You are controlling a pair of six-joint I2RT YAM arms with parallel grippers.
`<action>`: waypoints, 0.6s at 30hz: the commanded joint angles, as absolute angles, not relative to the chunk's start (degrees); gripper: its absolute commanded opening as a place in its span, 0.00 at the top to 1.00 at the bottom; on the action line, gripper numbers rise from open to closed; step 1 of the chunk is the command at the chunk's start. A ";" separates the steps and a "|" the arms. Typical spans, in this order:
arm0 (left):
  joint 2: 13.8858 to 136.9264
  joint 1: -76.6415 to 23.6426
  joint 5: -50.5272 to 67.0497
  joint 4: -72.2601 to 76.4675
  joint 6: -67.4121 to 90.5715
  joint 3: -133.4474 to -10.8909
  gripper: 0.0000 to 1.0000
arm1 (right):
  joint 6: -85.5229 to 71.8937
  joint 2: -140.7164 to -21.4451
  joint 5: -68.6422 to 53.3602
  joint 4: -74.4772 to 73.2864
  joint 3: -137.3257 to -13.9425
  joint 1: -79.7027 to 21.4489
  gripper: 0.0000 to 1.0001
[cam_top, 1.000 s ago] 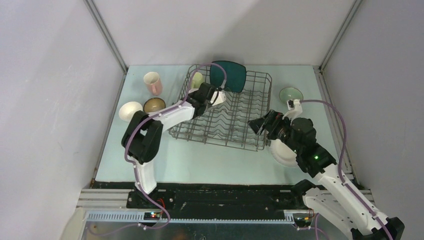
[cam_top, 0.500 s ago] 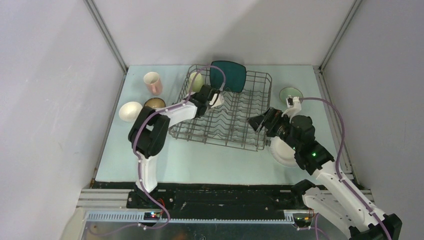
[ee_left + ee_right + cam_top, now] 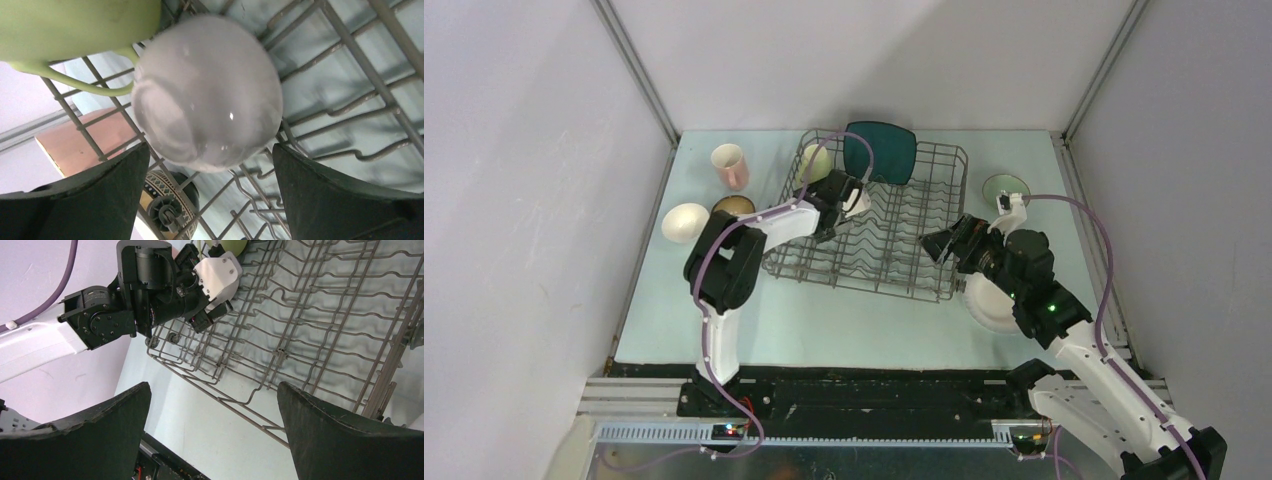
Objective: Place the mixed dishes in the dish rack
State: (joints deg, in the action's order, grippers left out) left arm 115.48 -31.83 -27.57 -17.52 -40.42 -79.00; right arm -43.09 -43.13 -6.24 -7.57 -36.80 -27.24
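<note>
The dish rack (image 3: 904, 250) stands mid-table. The teal square plate (image 3: 879, 150) stands upright at its back, and the yellow-green mug (image 3: 816, 162) sits in its back left corner. My left gripper (image 3: 842, 195) is inside the rack, open. In the left wrist view a white bowl (image 3: 207, 95) lies bottom-up on the tines beside the mug (image 3: 75, 30), just beyond my open left gripper (image 3: 210, 150). My right gripper (image 3: 939, 245) is open and empty over the rack's right front edge. The white round plate (image 3: 991, 305) lies under the right arm.
The pink cup (image 3: 730, 165), another white bowl (image 3: 685, 221) and the dark brown bowl (image 3: 732, 207) stand on the table left of the rack. The pale green bowl (image 3: 1006, 187) stands to its right. Grey walls enclose the table.
The left arm's elbow has swung right and toward the rack, while its gripper stays in the rack's back left. The right arm has shifted only slightly.
</note>
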 commanded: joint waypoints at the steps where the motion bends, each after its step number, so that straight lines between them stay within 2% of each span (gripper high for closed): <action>1: 115.17 -31.37 -23.68 -22.86 -38.71 -80.16 0.01 | -43.33 -43.18 -6.51 -6.11 -37.63 -27.01 0.01; 10: 109.06 -31.33 -17.75 -23.56 -34.29 -80.26 0.00 | -42.99 -42.21 -6.41 -6.84 -37.66 -26.91 0.01; 15: 101.77 -31.42 -13.07 -22.08 -26.39 -79.15 0.00 | -42.61 -42.19 -6.73 -6.57 -37.62 -26.77 0.01; 18: 98.23 -31.14 -14.98 -22.55 -17.96 -79.95 0.00 | -42.09 -42.18 -7.43 -6.43 -37.62 -26.73 0.00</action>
